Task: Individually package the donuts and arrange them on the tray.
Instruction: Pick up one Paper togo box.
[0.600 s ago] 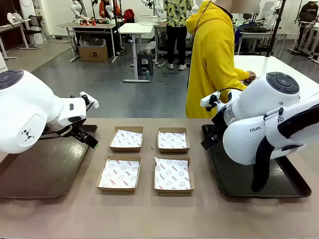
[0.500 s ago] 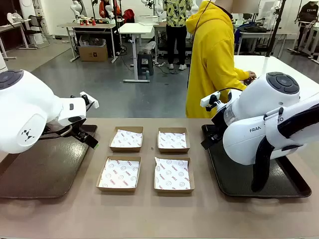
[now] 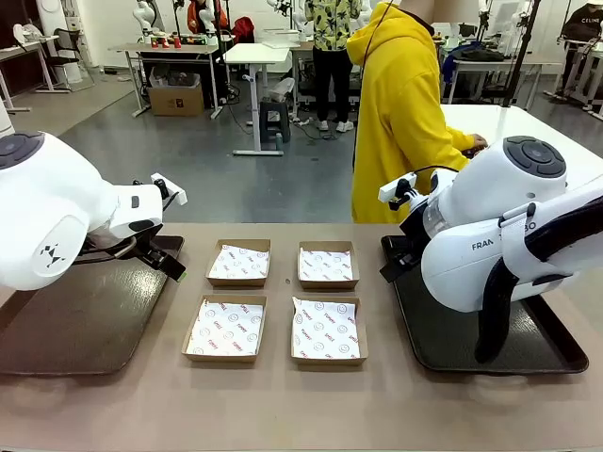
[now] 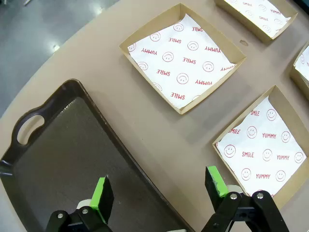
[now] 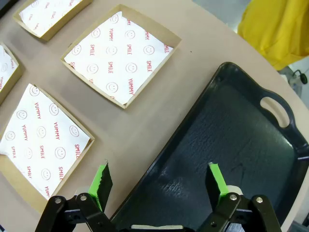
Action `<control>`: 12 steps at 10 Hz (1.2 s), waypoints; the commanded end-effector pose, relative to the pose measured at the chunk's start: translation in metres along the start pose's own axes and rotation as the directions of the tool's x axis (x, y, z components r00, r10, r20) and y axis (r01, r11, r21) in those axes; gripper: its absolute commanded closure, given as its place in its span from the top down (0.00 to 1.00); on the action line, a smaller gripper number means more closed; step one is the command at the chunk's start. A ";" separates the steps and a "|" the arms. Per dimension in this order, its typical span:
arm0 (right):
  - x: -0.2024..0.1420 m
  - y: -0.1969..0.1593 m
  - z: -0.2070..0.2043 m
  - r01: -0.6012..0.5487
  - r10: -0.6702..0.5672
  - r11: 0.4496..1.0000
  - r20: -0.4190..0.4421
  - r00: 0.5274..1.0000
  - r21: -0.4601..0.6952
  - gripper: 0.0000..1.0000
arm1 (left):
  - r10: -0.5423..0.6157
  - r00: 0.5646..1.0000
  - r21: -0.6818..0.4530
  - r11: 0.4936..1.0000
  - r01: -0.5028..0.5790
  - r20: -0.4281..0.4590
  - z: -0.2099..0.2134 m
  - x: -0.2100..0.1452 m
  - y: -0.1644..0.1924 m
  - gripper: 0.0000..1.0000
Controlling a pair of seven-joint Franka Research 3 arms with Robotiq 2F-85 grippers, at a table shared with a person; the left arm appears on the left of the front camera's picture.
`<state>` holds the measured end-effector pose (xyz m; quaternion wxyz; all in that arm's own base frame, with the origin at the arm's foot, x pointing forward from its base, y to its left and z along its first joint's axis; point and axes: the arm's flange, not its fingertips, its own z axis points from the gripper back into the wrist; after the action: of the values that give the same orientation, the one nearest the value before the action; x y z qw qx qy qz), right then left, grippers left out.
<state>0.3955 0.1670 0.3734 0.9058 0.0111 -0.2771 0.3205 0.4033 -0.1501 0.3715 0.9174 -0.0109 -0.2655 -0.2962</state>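
Observation:
The donuts are out of view. Several square cardboard boxes lined with printed paper lie in a block mid-table, such as one at the back left (image 3: 238, 262) and one at the front right (image 3: 326, 329); all are empty. A dark tray (image 3: 85, 320) lies at the left and a second dark tray (image 3: 452, 344) at the right, both bare. My left gripper (image 4: 158, 186) hangs open over the left tray's inner edge (image 4: 63, 159). Over the inner edge of the right tray (image 5: 231, 140), my right gripper (image 5: 158, 176) is open too, with nothing between its fingers.
A person in a yellow hoodie (image 3: 405, 113) stands at the far side, turned toward a white table on the right, one hand (image 3: 474, 143) resting there. Both white arms bulk large over the trays' outer parts. Bare tabletop runs along the front edge.
The person in yellow has shifted slightly to the left. Neither arm has moved and both grippers stay open.

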 end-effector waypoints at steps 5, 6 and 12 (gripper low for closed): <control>0.000 0.000 0.000 0.000 0.000 1.000 0.000 1.000 0.000 1.00 | 0.000 1.000 0.000 1.000 0.000 0.000 0.000 0.000 0.000 1.00; 0.000 0.000 0.000 0.000 0.000 1.000 0.000 1.000 0.000 1.00 | 0.000 1.000 0.000 1.000 0.000 0.000 0.000 0.000 0.000 1.00; -0.079 0.028 0.128 -0.034 0.034 0.999 -0.152 0.988 0.003 1.00 | -0.124 0.989 -0.121 0.986 0.114 -0.079 0.121 -0.096 -0.006 1.00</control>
<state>0.3568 0.1543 0.4418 0.9178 0.0006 -0.2213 0.3297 0.3711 -0.1296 0.4437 0.9106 -0.0217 -0.2302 -0.3424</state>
